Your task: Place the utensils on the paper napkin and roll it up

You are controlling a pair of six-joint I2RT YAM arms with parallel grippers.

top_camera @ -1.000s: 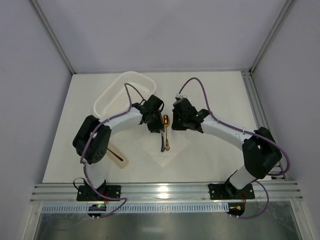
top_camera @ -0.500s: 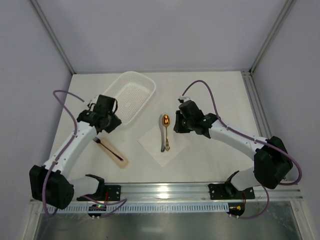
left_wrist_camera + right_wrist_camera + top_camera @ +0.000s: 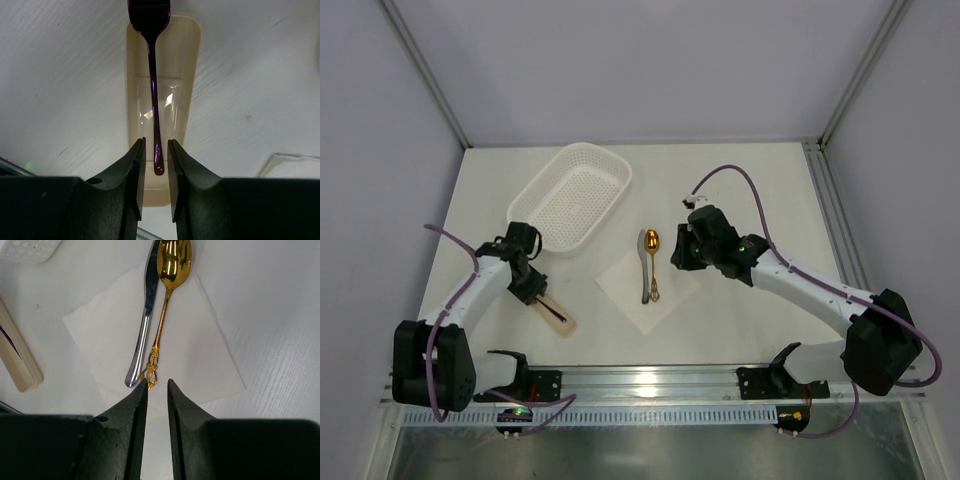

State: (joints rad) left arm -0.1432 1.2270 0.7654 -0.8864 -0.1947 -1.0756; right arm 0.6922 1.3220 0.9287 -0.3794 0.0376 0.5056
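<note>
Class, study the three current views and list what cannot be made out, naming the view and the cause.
- Tines of the fork: left wrist view, cut off by the top edge; top view, too small, and partly under the left gripper.
- Blade tip of the grey-silver knife: right wrist view, cut off by the top edge; top view, too small for detail.
- Near corner of the paper napkin: right wrist view, behind the right gripper.

I am holding my left gripper point(image 3: 534, 290) low over the beige slab point(image 3: 565, 323) where the dark fork point(image 3: 555, 312) is lying, near the white basket point(image 3: 575, 195). My right gripper point(image 3: 678, 256) is hanging beside the napkin point(image 3: 625, 290), which is carrying the gold spoon point(image 3: 652, 240) and the grey knife point(image 3: 645, 272)
</note>
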